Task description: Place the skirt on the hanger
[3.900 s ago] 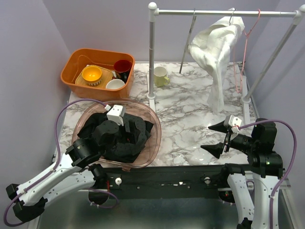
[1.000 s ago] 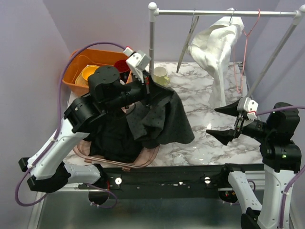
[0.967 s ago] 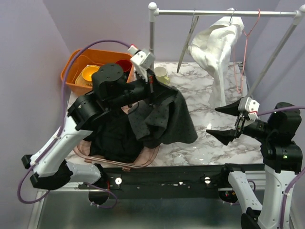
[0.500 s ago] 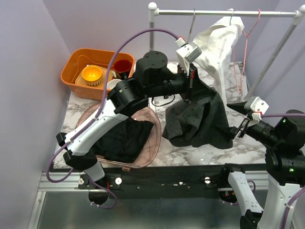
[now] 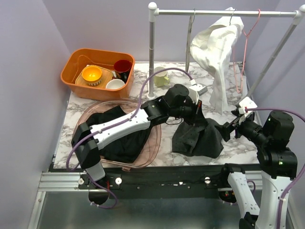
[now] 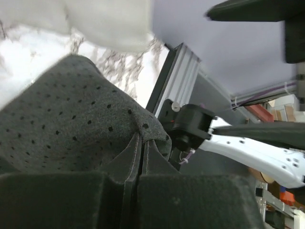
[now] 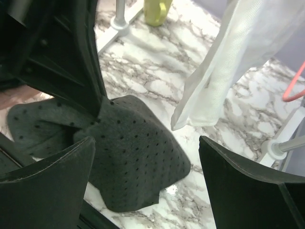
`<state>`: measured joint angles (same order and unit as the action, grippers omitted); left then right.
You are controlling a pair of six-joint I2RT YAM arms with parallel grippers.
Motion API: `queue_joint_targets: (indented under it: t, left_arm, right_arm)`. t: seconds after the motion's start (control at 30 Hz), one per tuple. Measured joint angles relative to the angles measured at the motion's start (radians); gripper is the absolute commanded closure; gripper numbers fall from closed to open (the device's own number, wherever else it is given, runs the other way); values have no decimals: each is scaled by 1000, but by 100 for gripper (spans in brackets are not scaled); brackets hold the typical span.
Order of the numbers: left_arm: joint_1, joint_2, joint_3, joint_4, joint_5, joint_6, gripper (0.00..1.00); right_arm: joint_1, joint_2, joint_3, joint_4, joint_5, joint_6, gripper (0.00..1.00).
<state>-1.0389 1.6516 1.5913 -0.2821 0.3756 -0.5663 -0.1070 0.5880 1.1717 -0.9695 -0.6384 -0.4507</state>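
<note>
marble table (image 5: pixel 138 83), purple walls | my left arm stretches across to the right, left gripper (image 5: pixel 197 108) pinched tight on dotted skirt (image 5: pixel 198 138), heaped near right | right gripper (image 5: pixel 228 129) spread wide, just beside it | white garment (image 5: pixel 214 52) and pink hanger (image 5: pixel 247 52) hang behind

So the right gripper (image 7: pixel 146 143) is spread wide facing the dotted skirt (image 7: pixel 133 164), white garment (image 7: pixel 228 62) at 2 o'clock, yellow mug (image 7: pixel 158 10) at 12.

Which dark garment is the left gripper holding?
The dotted skirt on the marble tabletop, right of the pink basin; the left gripper is shut on a fold of it. The plain black pile lies inside that basin, ungripped.
</note>
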Motion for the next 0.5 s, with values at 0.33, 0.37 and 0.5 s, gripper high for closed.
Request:
queue_joint_targets:
  t: [0.33,0.37,0.5]
  left_arm:
    - [72,193,-202,340,74,-155,17]
    - [90,198,-239,376,82,-166,12]
    - [139,170,-313,429,94,-173,1]
  right_arm:
    - [0,17,-137,-147,-179,-312,5]
    - [0,24,-156,-166,-205,-349,5]
    - [0,65,-223,-237,-288,-519,5]
